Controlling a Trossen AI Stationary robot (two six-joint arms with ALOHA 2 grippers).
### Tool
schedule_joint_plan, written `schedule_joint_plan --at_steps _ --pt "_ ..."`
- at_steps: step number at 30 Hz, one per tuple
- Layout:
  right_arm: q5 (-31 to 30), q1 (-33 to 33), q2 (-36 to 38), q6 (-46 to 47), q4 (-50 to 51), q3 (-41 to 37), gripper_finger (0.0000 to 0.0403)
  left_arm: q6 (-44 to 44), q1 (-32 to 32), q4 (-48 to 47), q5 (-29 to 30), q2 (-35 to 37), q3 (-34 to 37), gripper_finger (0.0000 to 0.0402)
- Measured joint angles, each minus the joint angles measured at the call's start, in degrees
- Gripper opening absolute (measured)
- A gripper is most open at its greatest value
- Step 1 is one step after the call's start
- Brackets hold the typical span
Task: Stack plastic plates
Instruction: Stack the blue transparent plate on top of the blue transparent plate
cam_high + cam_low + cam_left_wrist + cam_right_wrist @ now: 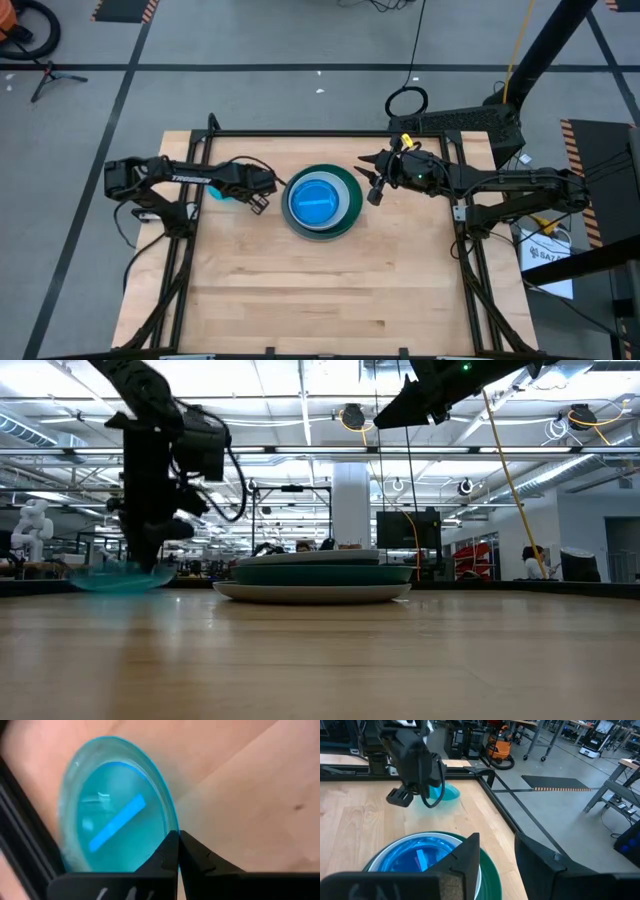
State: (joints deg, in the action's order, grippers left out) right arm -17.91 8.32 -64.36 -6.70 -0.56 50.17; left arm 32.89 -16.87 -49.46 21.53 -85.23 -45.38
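A small bright blue plate (115,815) is at the table's left, and my left gripper (178,842) is shut on its rim; the high view shows that gripper (250,192) just left of the stack. The stack (320,202) sits at the table's middle: a pale plate below, a dark green plate (352,208) on it, then a paler plate, a bright blue plate (315,200) on top. In the low view the stack (315,575) rests flat on the wood. My right gripper (372,185) hangs open above the stack's right rim, holding nothing. My left gripper pinches the bright blue plate's rim (169,826) between its two shut fingers, on the side nearest the stack. The fingers come steeply from above. The plate (120,577) sits tilted, low over the table; whether its far rim touches the wood I cannot tell.
Black frame rails (300,134) run along the table's far, left and right sides. Bare wood (320,290) spreads across the near half. Beyond the table lies workshop floor, with cables and an orange vacuum (500,747).
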Motion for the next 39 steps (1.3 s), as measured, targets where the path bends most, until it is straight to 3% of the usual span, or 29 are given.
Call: schedule_joint_plan --at_steps 22,31,39 --pt "0.0 0.0 0.0 0.0 0.5 0.0 0.0116 -24.1 15.2 0.5 0.0 0.2 -20.9 0.0003" --pt "0.0 0.0 0.0 0.0 0.7 0.0 0.0116 -32.0 20.5 10.1 -6.3 0.2 -21.3 0.0003" --pt "0.0 0.0 0.0 0.0 0.9 0.0 0.0116 -34.1 22.1 14.8 -6.5 0.2 -21.3 0.0010"
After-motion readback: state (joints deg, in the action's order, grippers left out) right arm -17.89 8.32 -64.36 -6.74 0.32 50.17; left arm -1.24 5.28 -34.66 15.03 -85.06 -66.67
